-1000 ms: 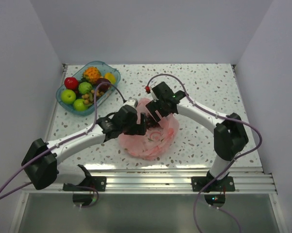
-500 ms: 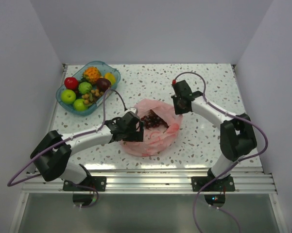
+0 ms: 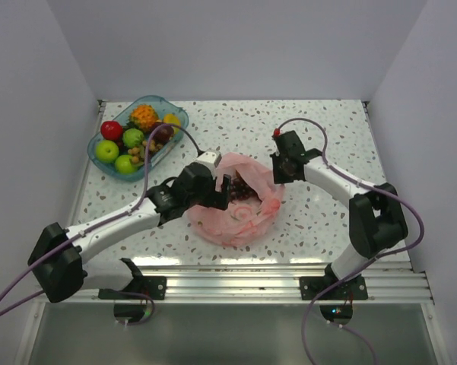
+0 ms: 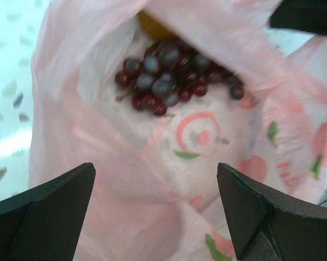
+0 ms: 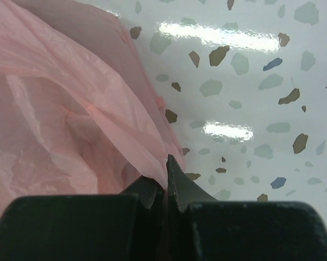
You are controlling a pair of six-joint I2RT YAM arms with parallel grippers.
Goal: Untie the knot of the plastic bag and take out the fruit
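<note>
The crinkly pink plastic bag [image 3: 243,219] is seen gaping open on the speckled surface [image 3: 319,129], dark grapes [image 4: 171,76] bared inside. Its rim is pinched by the right claw [image 5: 164,176], while the left claw [image 4: 155,179] is spread wide above.

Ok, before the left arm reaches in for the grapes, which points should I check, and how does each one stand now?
1. Mouth of the plastic bag open: ok, the grapes show inside.
2. Rim held by the right gripper: ok, shut on pink plastic.
3. Jaws of the left gripper open: ok, wide apart, nothing between.
4. Aim at the grapes: ok, they lie ahead between the jaws.
5. Grapes free of plastic: cannot tell; a fold hangs close above them.
</note>
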